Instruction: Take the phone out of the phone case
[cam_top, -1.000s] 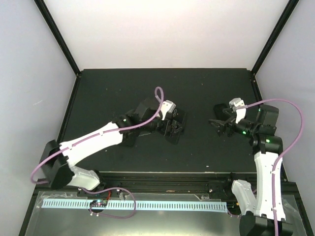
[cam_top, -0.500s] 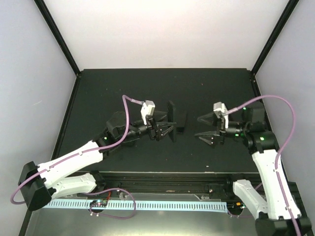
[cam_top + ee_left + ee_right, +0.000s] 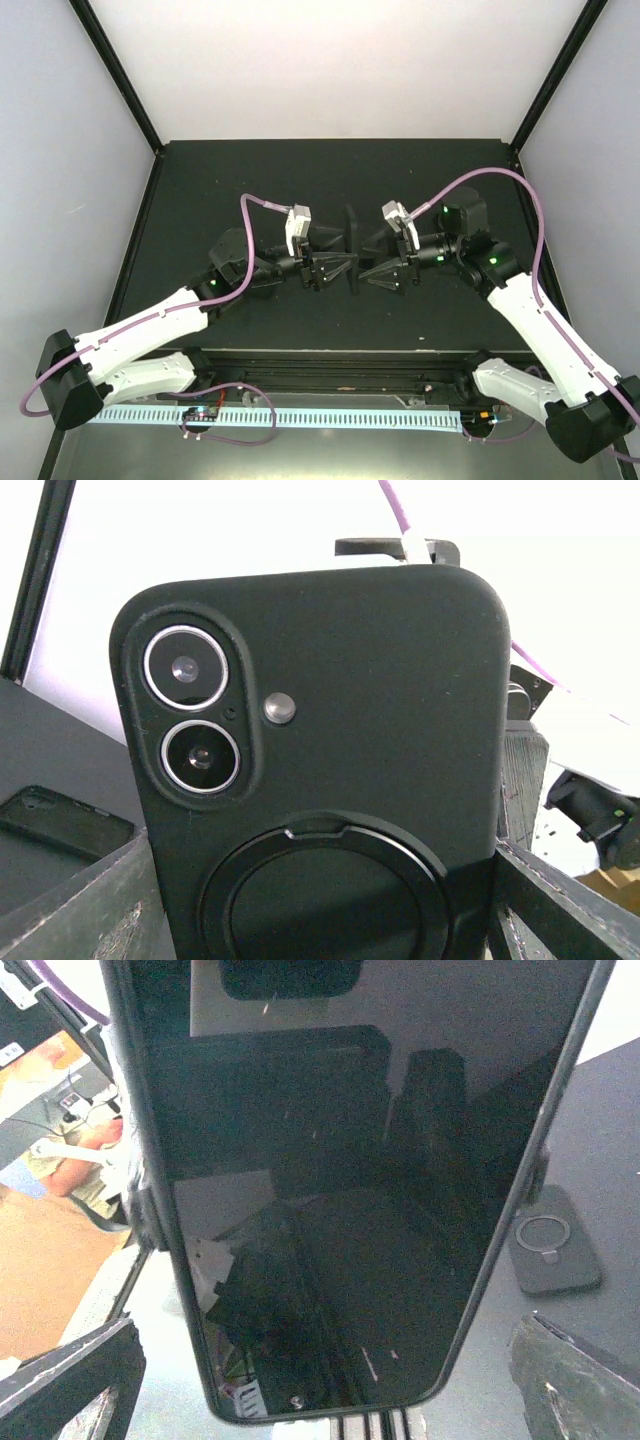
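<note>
We see the phone [image 3: 340, 1160] standing up tall between our two arms, over the middle of the black counter [image 3: 220, 180]. It sits inside its dark phone case [image 3: 380, 730]. Our left gripper [image 3: 345, 270] pinches the phone case low down by its two long sides. That way the back, with the two camera lenses [image 3: 190, 715], faces the left wrist, and the glass front faces the other arm. Our right gripper [image 3: 372, 270] is just in front of the glass, with its fingers [image 3: 70, 1385] spread wide and touching nothing. We think holding it up like this lets the right gripper reach the phone's edges. The phone is not out yet. Another dark case with a ring [image 3: 555, 1253] lies flat on the counter nearby.
</note>
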